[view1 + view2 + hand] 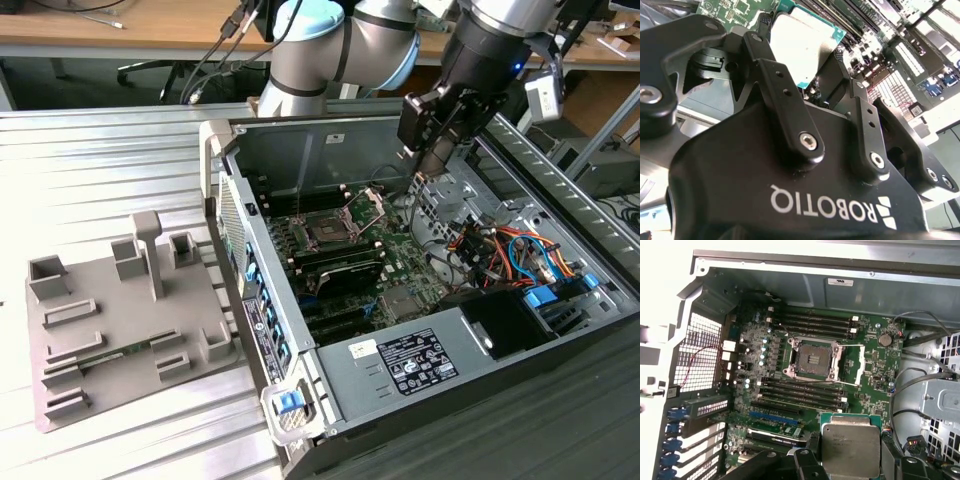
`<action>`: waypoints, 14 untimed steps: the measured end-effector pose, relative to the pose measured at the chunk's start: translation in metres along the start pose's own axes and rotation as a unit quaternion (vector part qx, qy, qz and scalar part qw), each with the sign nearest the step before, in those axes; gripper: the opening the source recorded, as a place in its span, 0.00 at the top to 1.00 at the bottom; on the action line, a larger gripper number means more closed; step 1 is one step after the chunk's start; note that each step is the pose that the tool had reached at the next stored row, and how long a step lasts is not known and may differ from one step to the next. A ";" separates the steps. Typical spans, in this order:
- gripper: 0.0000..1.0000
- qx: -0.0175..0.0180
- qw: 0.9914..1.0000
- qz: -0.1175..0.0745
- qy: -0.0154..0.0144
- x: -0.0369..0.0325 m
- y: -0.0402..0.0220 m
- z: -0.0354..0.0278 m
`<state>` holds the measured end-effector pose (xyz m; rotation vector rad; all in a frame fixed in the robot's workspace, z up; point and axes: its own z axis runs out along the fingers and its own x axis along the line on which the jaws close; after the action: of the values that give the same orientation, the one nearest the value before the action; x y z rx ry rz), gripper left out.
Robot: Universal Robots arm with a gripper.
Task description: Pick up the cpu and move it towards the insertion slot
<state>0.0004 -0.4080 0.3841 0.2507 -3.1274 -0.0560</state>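
The grey fixture plate [120,330] lay nearest, at the exterior view's left, outside the open computer case [300,420]. Farther in, the insertion slot [812,359] sat open on the motherboard [870,365], its bracket swung aside. Above and beyond it, the gripper [812,75] had closed on the cpu [850,449], fingers [775,85] at its edges. A tilted chip could, I judged, slip or meet the socket askew

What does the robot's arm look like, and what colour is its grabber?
The arm is made of thick, round silver tubes with light blue caps at the joints. Black cables hang behind it, and a small blue light glows near the wrist. The gripper is black, with chunky flat links joined by shiny silver bolts and white lettering on its body, as the second wrist view shows.
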 end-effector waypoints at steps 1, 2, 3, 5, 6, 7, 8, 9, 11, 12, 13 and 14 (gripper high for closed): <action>0.45 0.000 1.000 0.000 0.000 0.0000 0.0002 0.0001; 0.45 0.000 1.000 0.000 0.000 -0.0001 0.0004 0.0002; 0.45 0.000 1.000 0.000 0.000 -0.0001 0.0008 0.0004; 0.45 0.000 1.000 0.000 0.000 -0.0002 0.0012 0.0007; 0.45 0.000 1.000 0.000 0.000 -0.0003 0.0014 0.0008; 0.45 0.000 1.000 0.000 0.000 -0.0003 0.0015 0.0009; 0.45 0.000 1.000 0.000 0.000 -0.0004 0.0018 0.0011; 0.45 0.000 1.000 0.000 0.000 -0.0004 0.0019 0.0012; 0.45 0.000 1.000 0.000 0.000 -0.0005 0.0023 0.0015; 0.45 0.000 1.000 0.000 0.000 -0.0006 0.0025 0.0017; 0.45 0.000 1.000 0.000 0.000 -0.0006 0.0026 0.0018; 0.45 0.000 1.000 0.000 0.000 -0.0007 0.0028 0.0019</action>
<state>0.0006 -0.4051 0.3822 0.2507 -3.1274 -0.0559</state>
